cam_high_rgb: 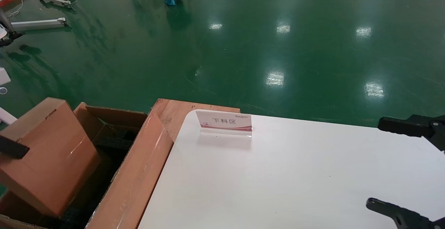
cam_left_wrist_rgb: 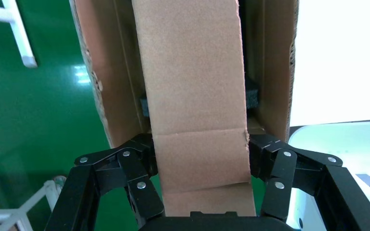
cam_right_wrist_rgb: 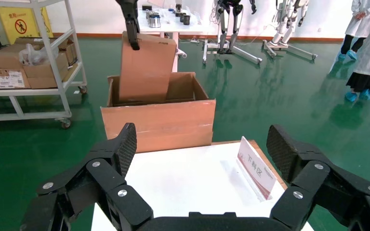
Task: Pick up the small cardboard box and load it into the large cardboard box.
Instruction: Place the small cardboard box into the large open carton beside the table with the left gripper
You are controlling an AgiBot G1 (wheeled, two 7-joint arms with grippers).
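The small cardboard box (cam_high_rgb: 48,156) hangs tilted over the open large cardboard box (cam_high_rgb: 139,173) at the left of the table, its lower end down inside. Black foam (cam_high_rgb: 111,138) shows in the large box. My left gripper (cam_left_wrist_rgb: 200,159) is shut on the small box (cam_left_wrist_rgb: 192,96), one finger (cam_high_rgb: 12,148) showing at the head view's left edge. In the right wrist view the small box (cam_right_wrist_rgb: 144,72) stands up out of the large box (cam_right_wrist_rgb: 159,122) with the left arm above it. My right gripper (cam_right_wrist_rgb: 200,151) is open and empty over the white table (cam_high_rgb: 295,173), at its right side (cam_high_rgb: 399,166).
A clear sign stand (cam_high_rgb: 224,123) with a pink label sits near the table's far edge. A wooden board (cam_high_rgb: 177,112) lies beside the large box. A shelf cart with cartons (cam_right_wrist_rgb: 29,62), robot stands (cam_right_wrist_rgb: 231,29) and people (cam_right_wrist_rgb: 366,48) are across the green floor.
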